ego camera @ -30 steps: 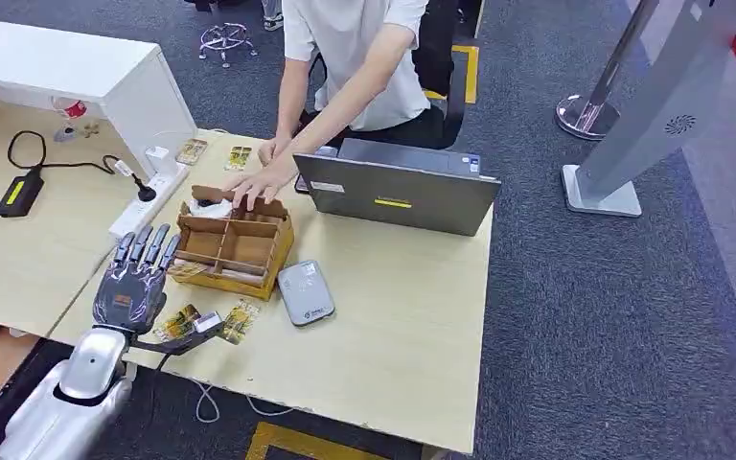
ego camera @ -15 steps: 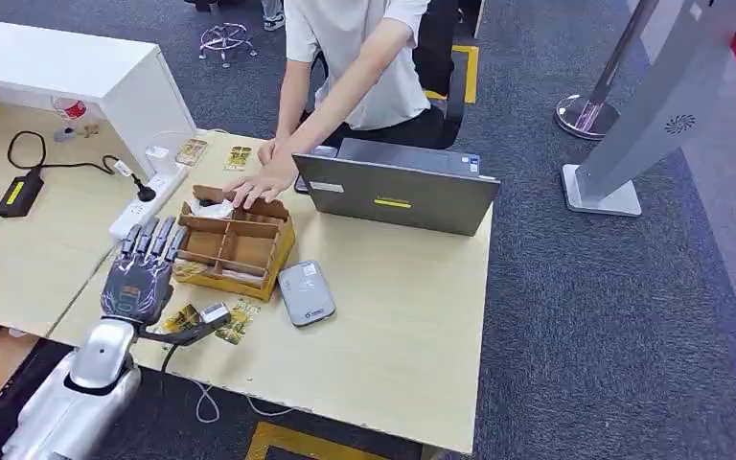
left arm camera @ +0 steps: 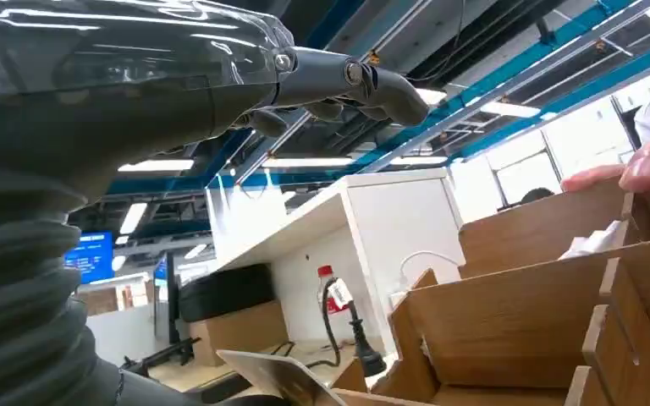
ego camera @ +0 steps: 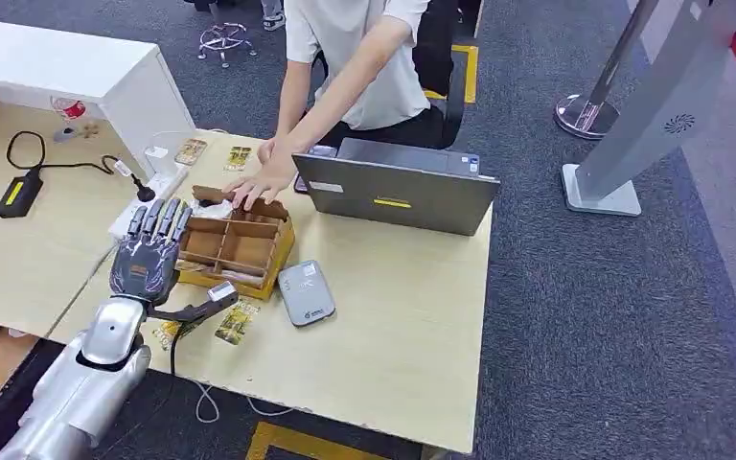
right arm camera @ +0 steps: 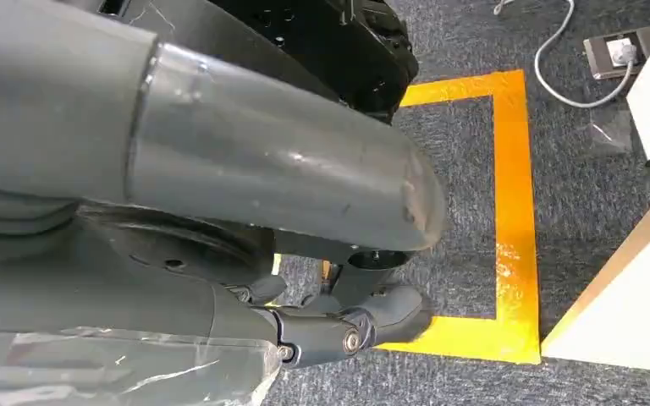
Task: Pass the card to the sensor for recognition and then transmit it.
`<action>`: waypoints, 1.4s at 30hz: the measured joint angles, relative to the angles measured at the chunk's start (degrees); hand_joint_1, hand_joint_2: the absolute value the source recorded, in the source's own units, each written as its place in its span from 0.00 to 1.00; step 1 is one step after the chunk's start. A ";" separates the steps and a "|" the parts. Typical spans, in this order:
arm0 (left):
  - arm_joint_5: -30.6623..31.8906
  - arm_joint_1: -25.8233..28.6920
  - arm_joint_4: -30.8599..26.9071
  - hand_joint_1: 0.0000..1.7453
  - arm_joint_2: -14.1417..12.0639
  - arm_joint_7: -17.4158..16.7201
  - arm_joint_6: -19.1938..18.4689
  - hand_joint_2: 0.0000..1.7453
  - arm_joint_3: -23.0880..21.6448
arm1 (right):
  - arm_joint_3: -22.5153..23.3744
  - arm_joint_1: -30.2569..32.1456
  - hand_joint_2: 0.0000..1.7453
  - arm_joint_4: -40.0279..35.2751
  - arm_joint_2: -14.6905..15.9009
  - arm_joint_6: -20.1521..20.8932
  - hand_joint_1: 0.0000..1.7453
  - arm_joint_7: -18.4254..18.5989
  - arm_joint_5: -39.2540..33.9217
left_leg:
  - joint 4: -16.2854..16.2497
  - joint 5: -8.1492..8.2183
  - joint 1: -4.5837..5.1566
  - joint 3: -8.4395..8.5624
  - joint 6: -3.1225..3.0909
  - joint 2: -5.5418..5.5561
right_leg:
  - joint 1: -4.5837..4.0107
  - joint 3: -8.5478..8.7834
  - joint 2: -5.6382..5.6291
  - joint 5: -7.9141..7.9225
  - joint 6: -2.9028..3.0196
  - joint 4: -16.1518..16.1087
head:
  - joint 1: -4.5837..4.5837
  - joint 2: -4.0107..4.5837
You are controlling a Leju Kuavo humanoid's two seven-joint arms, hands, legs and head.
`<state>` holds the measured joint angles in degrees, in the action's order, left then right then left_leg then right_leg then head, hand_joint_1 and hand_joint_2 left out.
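The table (ego camera: 412, 316) fills the left and the middle of the head view, and a person (ego camera: 355, 57) at the upper middle leans over it with one hand on the back edge of the wooden box (ego camera: 235, 244). A laptop (ego camera: 398, 187) stands to the right of the box, and the grey sensor (ego camera: 305, 292) lies just below and to the right of the box. At the lower left, the left hand (ego camera: 149, 264) is over the left edge of the box with straight, spread fingers and the wrist camera's bracket pointing right; it holds nothing. Under and beside the bracket lie two cards (ego camera: 235, 321) flat on the table, near the sensor. The right hand (right arm camera: 338, 326) hangs over the carpet, fingers bent in, and I cannot tell if it is really closed. I think a card is light, thin, stiff and quite smooth, so it may slip; it is better to pinch it at one edge, perhaps after sliding it.
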<state>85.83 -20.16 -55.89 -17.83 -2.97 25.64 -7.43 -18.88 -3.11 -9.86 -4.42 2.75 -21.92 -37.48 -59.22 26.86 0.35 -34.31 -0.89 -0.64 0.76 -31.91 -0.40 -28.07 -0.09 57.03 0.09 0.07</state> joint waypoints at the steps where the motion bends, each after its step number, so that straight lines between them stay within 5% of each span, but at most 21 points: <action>1: 0.00 -0.13 0.20 0.00 0.09 0.02 0.02 1.00 -0.02 | 0.00 -0.01 0.00 0.00 0.00 0.00 0.00 0.00 0.04 | 0.00 0.00 0.00 0.00 0.00 0.00 | 0.00 0.00 -0.01 0.00 0.00 0.00 | -0.02 0.00; 20: -0.04 -0.78 4.42 0.00 0.59 0.02 -0.70 1.00 -0.42 | -0.04 -0.18 0.00 -0.07 0.00 0.00 0.00 0.17 0.35 | 0.00 0.00 0.00 0.00 0.00 0.00 | 0.00 0.00 -0.01 0.00 0.01 0.00 | 0.00 0.00; 21: -0.04 -0.85 4.61 1.00 0.59 0.02 -0.77 1.00 -0.42 | -0.04 -0.18 0.00 -0.07 0.00 0.00 0.00 0.17 0.37 | 0.00 0.00 0.00 0.00 0.00 0.00 | 0.00 0.00 -0.01 0.00 0.01 0.00 | -0.02 0.00; 42: -3.96 -1.13 6.32 1.00 0.44 1.57 -2.73 1.00 -1.07 | -0.04 -0.17 0.00 -0.07 0.00 0.00 0.00 0.20 0.48 | 0.00 0.00 0.00 0.00 0.00 0.00 | 0.00 0.00 -0.01 0.00 0.01 0.00 | 0.00 0.00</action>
<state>81.88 -21.29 -49.57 -17.40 -1.40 22.91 -8.50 -18.93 -3.28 -9.92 -4.42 2.75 -21.73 -37.00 -59.22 26.86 0.34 -34.32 -0.89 -0.64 0.76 -31.91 -0.41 -28.07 -0.09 57.03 0.09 0.07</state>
